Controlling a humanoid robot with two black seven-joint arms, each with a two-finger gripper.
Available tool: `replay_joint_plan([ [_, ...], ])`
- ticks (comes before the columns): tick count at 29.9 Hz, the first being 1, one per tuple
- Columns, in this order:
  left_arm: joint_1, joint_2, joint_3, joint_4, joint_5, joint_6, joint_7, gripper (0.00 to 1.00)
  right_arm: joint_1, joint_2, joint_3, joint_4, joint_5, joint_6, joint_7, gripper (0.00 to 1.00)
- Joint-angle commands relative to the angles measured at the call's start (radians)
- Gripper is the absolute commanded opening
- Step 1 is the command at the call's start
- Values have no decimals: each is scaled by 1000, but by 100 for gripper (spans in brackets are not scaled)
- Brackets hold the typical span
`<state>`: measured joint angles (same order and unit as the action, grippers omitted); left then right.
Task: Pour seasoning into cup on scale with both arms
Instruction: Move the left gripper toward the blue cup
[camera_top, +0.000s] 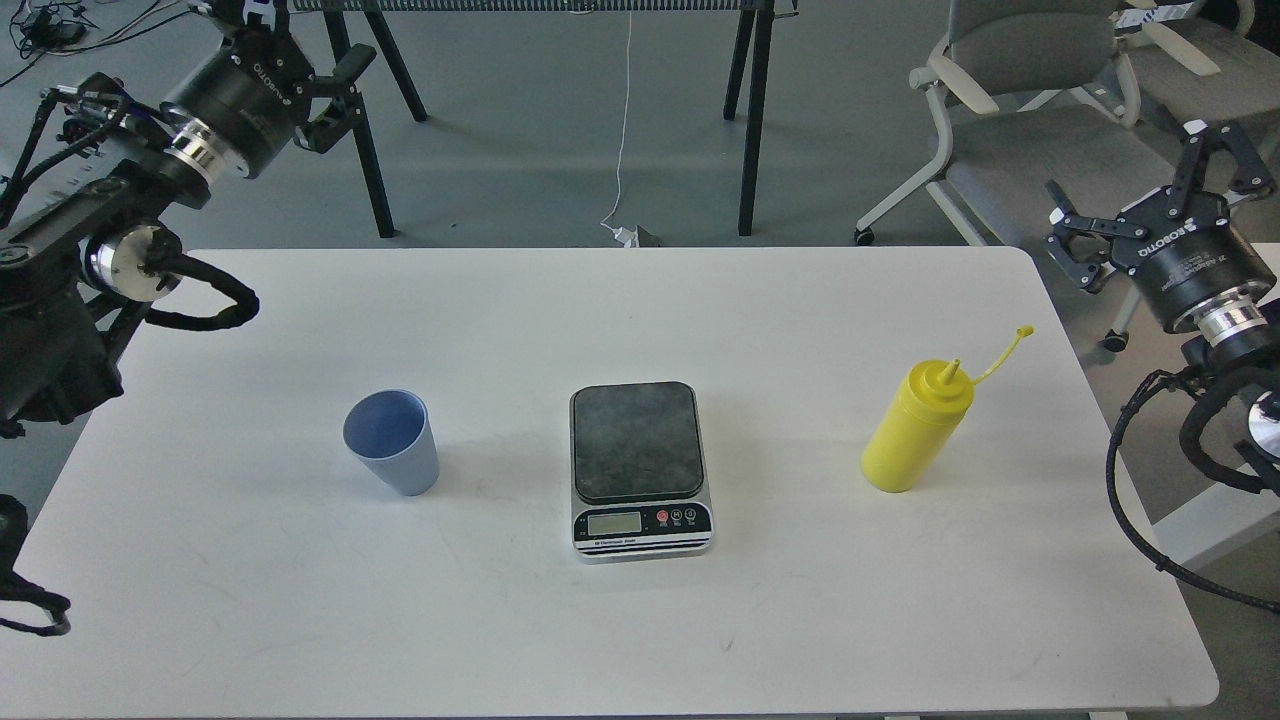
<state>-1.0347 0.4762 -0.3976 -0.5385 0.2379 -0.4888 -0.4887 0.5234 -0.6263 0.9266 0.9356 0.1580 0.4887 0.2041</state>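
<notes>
The cup (392, 442), pale blue-grey, stands upright on the white table left of centre. In the middle lies the scale (637, 440), its dark platform bare and its display facing me. The seasoning, a yellow squeeze bottle (915, 430), stands upright on the right with its tethered cap hanging off the nozzle. My left gripper (308, 35) is raised beyond the table's far-left corner, open and holding nothing. My right gripper (1128, 170) hovers off the table's right edge, above and right of the bottle, fingers spread open and empty.
The white table (620, 640) has rounded corners. Behind it stand black trestle legs (750, 110) and a white cable on the floor. Grey chairs (1040, 120) sit at the far right, close behind my right gripper.
</notes>
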Motion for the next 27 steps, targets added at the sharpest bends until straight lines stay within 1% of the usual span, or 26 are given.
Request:
replay_joint_plan([
  [1, 22, -1, -1, 0, -6, 0, 0, 100, -3, 0, -2, 2, 0, 0, 0, 100],
  [5, 47, 7, -3, 0, -12, 0, 0, 100, -5, 0, -2, 0, 0, 0, 0, 100],
  [7, 38, 12, -7, 3, -14, 0, 0, 100, -5, 0, 0, -1, 0, 0, 0, 100],
  [12, 50, 13, -67, 12, -54, 0, 0, 100, -6, 5, 0, -1, 0, 0, 0, 100],
  [17, 35, 16, -75, 20, -48, 0, 0, 100, -8, 11, 0, 0, 0, 0, 1, 100],
  [19, 25, 41, -70, 11, -29, 0, 0, 99, -8, 14, 0, 0, 0, 0, 1, 99],
  [21, -14, 103, -61, 11, 58, 0, 0, 98, -9, 16, 0, 0, 0, 0, 1, 99],
  [23, -69, 160, -60, 3, 264, 0, 0, 98, -11, 20, 0, 0, 2, 0, 1, 100],
  [25, -132, 189, -60, -30, 523, 0, 0, 99, -13, 23, 0, 2, 0, 0, 1, 100],
  [27, -195, 214, -58, -99, 814, 0, 0, 99, -13, 30, 0, 2, 2, 0, 3, 99],
])
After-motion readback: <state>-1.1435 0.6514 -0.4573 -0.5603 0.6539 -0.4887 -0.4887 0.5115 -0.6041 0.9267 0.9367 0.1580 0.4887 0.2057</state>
